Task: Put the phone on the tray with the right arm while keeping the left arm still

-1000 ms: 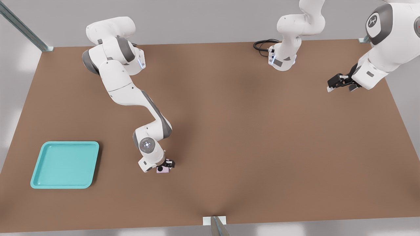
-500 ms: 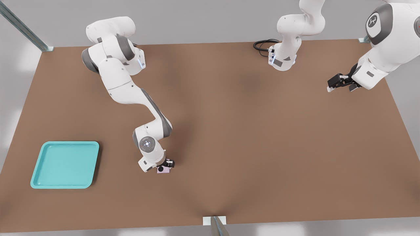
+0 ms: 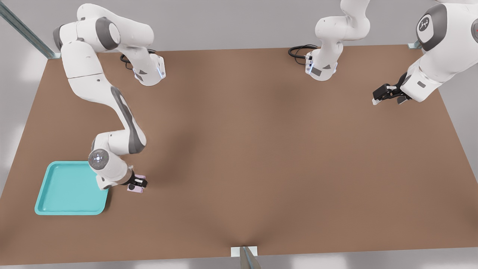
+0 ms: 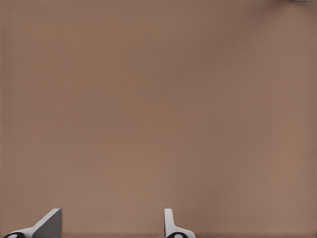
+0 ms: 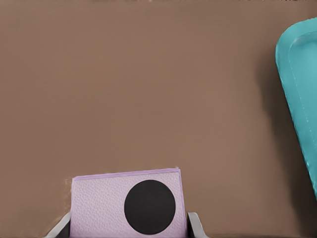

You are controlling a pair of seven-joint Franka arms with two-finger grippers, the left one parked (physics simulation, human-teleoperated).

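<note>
**Phone in the grip, tray just to the left**

Your black two-finger gripper (image 3: pixel 136 184) has its fingers set wide apart on the small squarish pale pink phone (image 3: pixel 135 188), one finger on each side edge; in the right wrist view the phone (image 5: pixel 130 206) sits squarely between the two fingertips with one round black lens showing. Judge it a light, stiff, flat slab, likely smooth on its faces, so the opposite side edges are the right place to pinch, and a firm squeeze should keep it from slipping. It looks carried above the brown tabletop (image 3: pixel 261 149), not lying on it. Now look outward: the shallow turquoise square plastic tray (image 3: pixel 59 190) sits just beside the gripper, toward the front view's left, its rim close by. The phone is not over it yet.
</note>
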